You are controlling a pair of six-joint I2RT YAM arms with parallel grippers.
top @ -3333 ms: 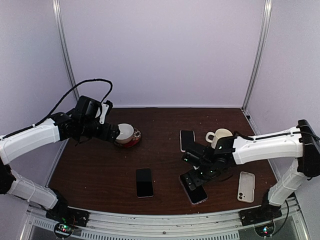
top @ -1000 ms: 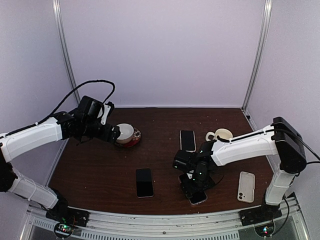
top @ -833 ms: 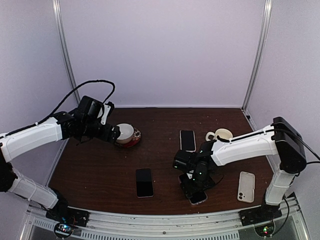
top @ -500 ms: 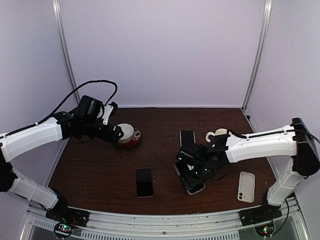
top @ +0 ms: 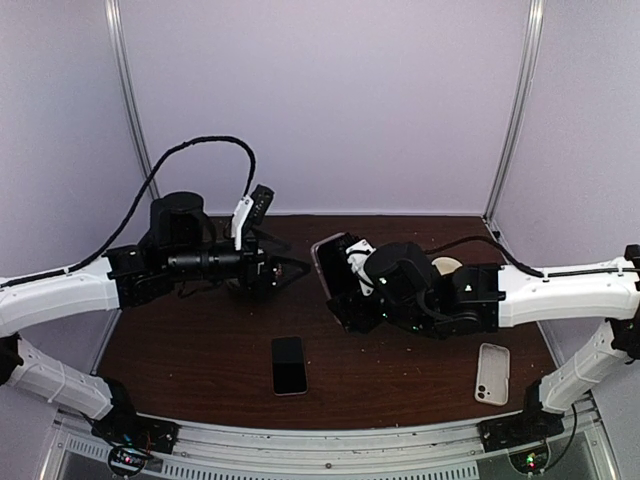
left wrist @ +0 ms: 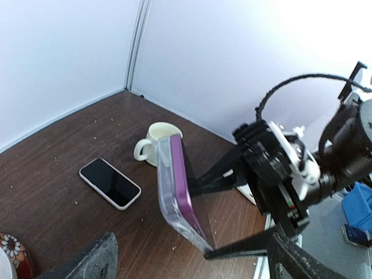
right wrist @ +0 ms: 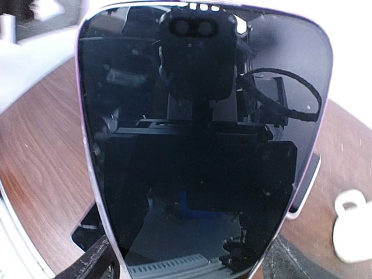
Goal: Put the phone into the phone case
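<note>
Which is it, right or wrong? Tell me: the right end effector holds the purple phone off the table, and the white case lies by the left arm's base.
Wrong side. The right end effector holds the purple phone off the table, and the white case lies by the right arm's base; the top external view shows it.

Both arms w/ white shells on long links, left arm & right arm; black at joints & wrists. Round black motor housings near wrists (bulkiest on right arm). Thick black cable arcing over left arm; thinner black cable along right arm. White bracket on left wrist. Left pincer & right pincer matte black, w/ angular fingers. Black bases w/ tiny green/red LEDs.
</note>
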